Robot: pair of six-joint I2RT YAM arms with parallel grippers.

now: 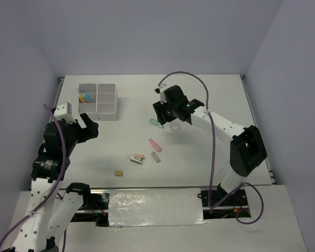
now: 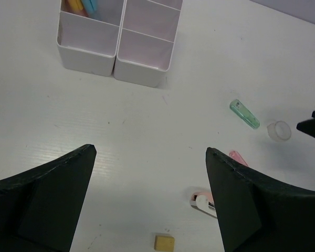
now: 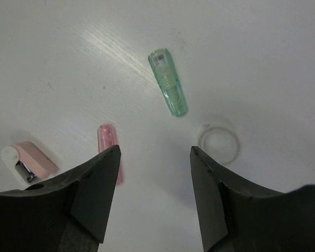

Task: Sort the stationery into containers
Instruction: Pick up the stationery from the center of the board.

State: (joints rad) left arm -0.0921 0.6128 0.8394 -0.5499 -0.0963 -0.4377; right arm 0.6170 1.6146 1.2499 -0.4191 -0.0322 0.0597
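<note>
The white divided container point(image 1: 106, 108) stands at the back left, with orange and blue highlighters point(image 1: 84, 97) in one compartment. On the table lie a green highlighter point(image 3: 168, 83), a clear tape ring point(image 3: 218, 144), a pink highlighter point(image 3: 108, 137), a pink-and-white stapler-like piece point(image 3: 29, 161), a small grey item point(image 1: 156, 156) and a tan block point(image 2: 164, 242). My right gripper point(image 3: 155, 149) hovers open over bare table between the pink highlighter and the tape ring, just short of the green highlighter. My left gripper point(image 2: 149, 152) is wide open in front of the container point(image 2: 142, 68), holding nothing.
Grey walls close in the table on the left, back and right. My right arm's purple cable point(image 1: 212, 136) loops above it. The tip of my right gripper point(image 2: 312, 126) shows at the right edge of the left wrist view, beside the tape ring point(image 2: 279, 130).
</note>
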